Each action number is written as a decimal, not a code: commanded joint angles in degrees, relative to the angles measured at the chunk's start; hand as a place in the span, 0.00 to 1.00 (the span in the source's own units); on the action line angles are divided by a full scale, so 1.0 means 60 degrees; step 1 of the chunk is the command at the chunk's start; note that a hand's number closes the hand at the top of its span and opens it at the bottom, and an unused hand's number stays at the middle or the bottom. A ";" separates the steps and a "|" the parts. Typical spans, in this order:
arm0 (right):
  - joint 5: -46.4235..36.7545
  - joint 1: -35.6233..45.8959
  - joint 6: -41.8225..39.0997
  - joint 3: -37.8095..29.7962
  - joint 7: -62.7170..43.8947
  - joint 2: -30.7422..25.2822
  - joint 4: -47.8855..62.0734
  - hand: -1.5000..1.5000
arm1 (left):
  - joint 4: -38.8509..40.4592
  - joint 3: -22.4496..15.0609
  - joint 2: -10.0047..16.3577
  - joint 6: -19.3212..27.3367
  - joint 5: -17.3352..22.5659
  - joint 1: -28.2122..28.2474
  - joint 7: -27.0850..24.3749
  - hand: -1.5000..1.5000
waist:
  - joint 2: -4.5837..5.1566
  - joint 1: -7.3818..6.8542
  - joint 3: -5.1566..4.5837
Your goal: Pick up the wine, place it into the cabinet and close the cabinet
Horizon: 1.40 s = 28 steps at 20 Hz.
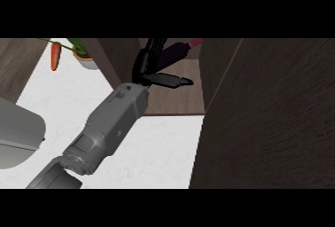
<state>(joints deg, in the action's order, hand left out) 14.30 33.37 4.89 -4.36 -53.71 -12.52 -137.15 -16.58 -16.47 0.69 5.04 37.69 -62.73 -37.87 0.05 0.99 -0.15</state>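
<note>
Head view gives you one open cabinet (177, 99), dark wood, standing at the far edge of the white counter (157, 150). Its door (274, 115) is swung out and fills the right side of the view. The wine (175, 52) is the only thing you can see inside: one dark bottle, deep in the cabinet near the back. It slants in the view, with its reddish top (195, 43) pointing up and to the right. You cannot tell whether it stands or leans.

Your left hand (145, 66) is inside the cabinet opening, on a grey forearm (114, 124) that runs up from the lower left corner of the view. Its fingers (150, 51) are stretched out nearly straight toward the back of the cabinet, just beside the left side of the wine. Whether they touch the glass you cannot tell. The thumb (171, 80) is spread well away from them, pointing right over the cabinet floor and clear of the bottle. So the hand is spread apart and curled round nothing.

Near the far left corner of the counter, left of the cabinet, lies one orange carrot (54, 55). One small pot (88, 61) with green leaves stands just beside it. One grey appliance (16, 133) sits at the left edge of the counter, partly cut off by the view.
</note>
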 commanded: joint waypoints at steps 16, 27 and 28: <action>-0.0187 0.0511 0.0583 0.0332 -0.0821 -0.0375 -0.0726 0.00 | -0.8860 -0.3253 -0.0112 0.4200 -0.0692 0.3718 0.3175 0.00 | -0.0133 -0.0251 0.0020; -0.0608 0.0564 0.0782 0.0602 -0.0643 -0.0279 -0.0412 0.00 | -1.2816 -0.5241 -0.0100 0.6352 -0.1323 0.6977 0.3222 0.00 | -0.0077 -0.0227 0.0018; -0.0140 0.0161 0.0394 0.0204 -0.0329 -0.0402 -0.0275 0.00 | -1.3531 -0.5011 0.0323 0.6388 -0.1445 0.7110 0.3766 1.00 | -0.0063 -0.0251 0.0026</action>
<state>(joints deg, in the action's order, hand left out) 11.05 35.72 8.19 -1.22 -55.14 -14.18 -137.63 -88.15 -43.67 1.69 40.80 30.48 -25.81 -17.02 -0.36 -0.58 0.03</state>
